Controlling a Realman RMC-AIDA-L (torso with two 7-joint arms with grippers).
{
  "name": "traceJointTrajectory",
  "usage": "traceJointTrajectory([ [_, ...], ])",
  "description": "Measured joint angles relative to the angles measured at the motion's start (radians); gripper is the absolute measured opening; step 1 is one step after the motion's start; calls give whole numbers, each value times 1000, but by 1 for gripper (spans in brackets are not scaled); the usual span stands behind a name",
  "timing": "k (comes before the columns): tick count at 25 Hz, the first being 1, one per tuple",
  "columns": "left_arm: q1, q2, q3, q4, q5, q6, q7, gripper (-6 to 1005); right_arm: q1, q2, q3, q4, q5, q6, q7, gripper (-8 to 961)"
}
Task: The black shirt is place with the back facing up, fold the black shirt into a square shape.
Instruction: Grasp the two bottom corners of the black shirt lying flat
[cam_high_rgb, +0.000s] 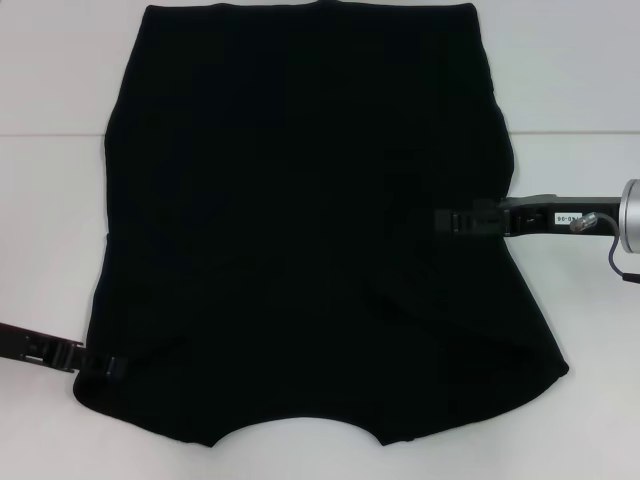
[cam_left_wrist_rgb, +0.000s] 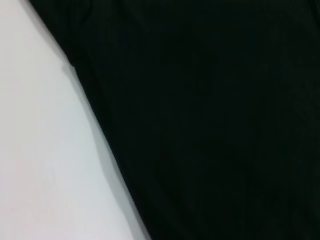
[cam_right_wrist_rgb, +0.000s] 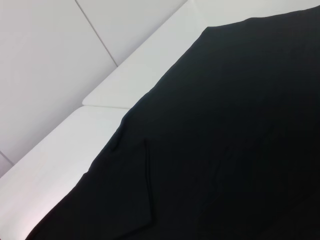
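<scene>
The white table (cam_high_rgb: 50, 200) carries the black shirt (cam_high_rgb: 300, 200) at centre, sleeves folded in. The right tool (cam_high_rgb: 450, 220) lies over its 3 o'clock edge, the left tool (cam_high_rgb: 110, 365) at 8 o'clock; I cannot tell either's opening. A one-layer pinch could undo the folds.

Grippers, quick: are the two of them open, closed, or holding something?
Left gripper: at the black shirt's near left corner; grip cannot be told.
Right gripper: over the shirt's right edge; cannot be told.
</scene>
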Motion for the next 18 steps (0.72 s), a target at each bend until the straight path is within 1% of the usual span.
traceJointTrajectory([
  [5,-3,-3,40,0,9,-9,-1,657,0,0,0,0,0,0,1,930],
  [10,-4,-6,46,1,26,-37,-1,607,0,0,1,0,0,0,3,930],
  [16,-7,-1,43,3,27,-40,-1,393,-6,-1,2,-1,0,-6,3,929],
  [18,-7,-1,44,3,27,-40,-1,289,-8,-1,2,-1,-2,-8,3,929],
])
